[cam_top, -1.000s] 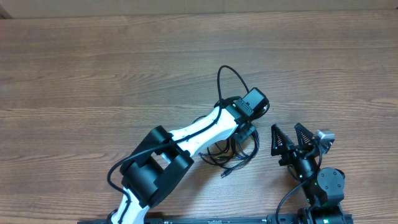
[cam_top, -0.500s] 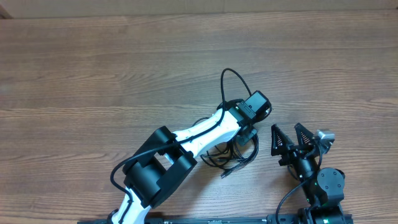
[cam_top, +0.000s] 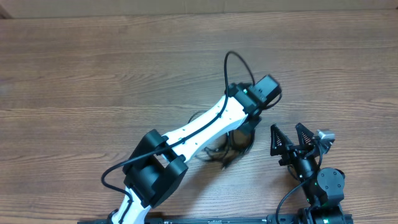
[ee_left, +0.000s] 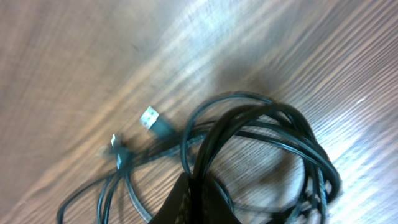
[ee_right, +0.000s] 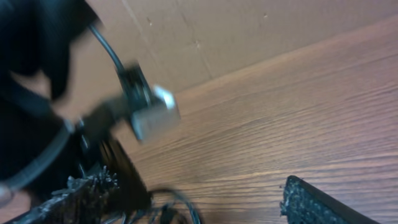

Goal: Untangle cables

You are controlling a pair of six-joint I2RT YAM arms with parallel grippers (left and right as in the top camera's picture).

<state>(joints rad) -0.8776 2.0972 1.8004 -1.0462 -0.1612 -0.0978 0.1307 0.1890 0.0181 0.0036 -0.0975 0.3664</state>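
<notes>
Cables (ee_left: 217, 132) hang in a black bunch of loops over the wooden table (cam_top: 93, 74), on the robot's side and a bit right of the middle. From above we see only a few loops poking out beside the white left arm (cam_top: 205, 127). The arm covers the rest, and it covers its own hand too.

The left wrist view shows us what the top view hides. There the left gripper (ee_left: 189, 200) is pressed together on the thick part of the bunch, and the cords run up into it. We also see a small silver plug (ee_left: 151, 118) hanging over the wood beside the loops. A second plug next to it is too blurry to say much about.

The right gripper (cam_top: 290, 135) sits just right of the bunch, not touching it, with its two fingers spread wide and nothing between them. Its own view is blurry — we can make out a rough dark finger (ee_right: 317, 202) at the right, a pale brown wall (ee_right: 249, 31) behind the table, and a bit of cable low down.
</notes>
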